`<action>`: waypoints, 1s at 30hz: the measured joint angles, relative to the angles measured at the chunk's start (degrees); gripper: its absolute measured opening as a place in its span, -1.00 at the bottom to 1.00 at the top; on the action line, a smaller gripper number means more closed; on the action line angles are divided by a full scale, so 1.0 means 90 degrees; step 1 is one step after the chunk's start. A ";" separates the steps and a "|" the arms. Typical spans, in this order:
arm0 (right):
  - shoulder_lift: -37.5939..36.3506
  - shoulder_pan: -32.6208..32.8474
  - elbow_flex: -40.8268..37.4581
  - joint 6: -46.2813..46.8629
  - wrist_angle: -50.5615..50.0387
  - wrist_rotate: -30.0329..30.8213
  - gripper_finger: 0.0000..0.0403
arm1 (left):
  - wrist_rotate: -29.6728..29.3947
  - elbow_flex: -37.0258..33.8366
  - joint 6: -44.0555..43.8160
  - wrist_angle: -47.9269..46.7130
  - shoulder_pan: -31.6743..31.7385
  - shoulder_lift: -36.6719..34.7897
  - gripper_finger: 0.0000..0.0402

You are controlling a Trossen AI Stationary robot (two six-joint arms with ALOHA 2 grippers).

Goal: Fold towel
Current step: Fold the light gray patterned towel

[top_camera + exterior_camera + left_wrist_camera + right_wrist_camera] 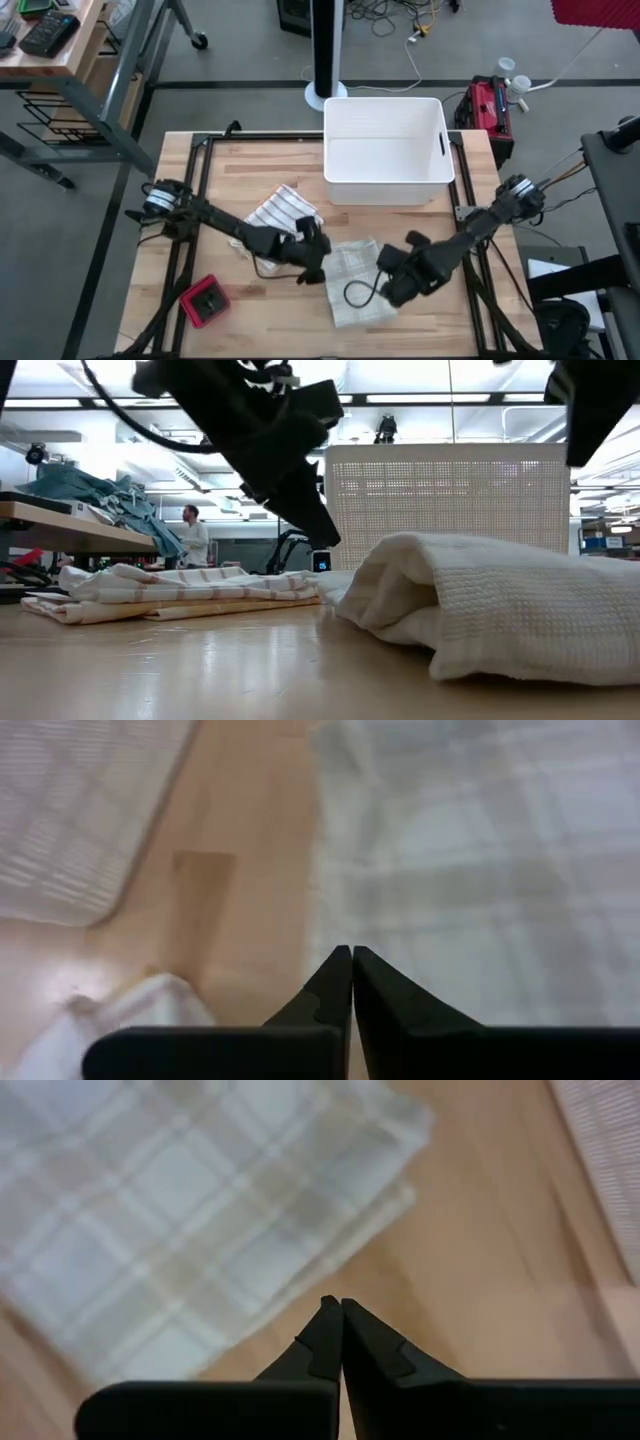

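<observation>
The plaid towel (355, 282) lies folded on the table's near middle, between both closed, empty grippers: left gripper (318, 262) at its left edge, right gripper (392, 272) seemingly equally near.

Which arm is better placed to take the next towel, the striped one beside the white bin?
Left. The left gripper hangs next to the striped towel, while the right gripper is over the folded plaid towel, farther away.
</observation>
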 joint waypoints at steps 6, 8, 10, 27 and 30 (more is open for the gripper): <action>-0.0882 -0.0639 -0.1323 -0.0656 0.1376 -0.0123 -1.00 | 0.0678 0.0000 0.0374 0.0100 0.0496 -0.0235 -0.94; -0.1132 -0.0944 -0.1822 -0.0912 0.2129 -0.0213 -1.00 | 0.1199 0.0000 0.0472 0.0104 0.0668 -0.0262 -0.94; -0.1358 -0.1259 -0.2239 -0.1114 0.2736 -0.0262 -1.00 | 0.1580 0.0000 0.0550 0.0074 0.0820 -0.0258 -0.94; -0.1484 -0.2350 -0.2782 -0.2692 0.3325 -0.0633 -0.30 | 0.2219 -0.0002 0.1951 0.1721 0.1190 -0.0223 -0.77; -0.1482 -0.2293 -0.2803 -0.2626 0.3202 -0.0807 -0.19 | 0.2219 -0.0002 0.2208 0.1982 0.1239 -0.0221 -0.79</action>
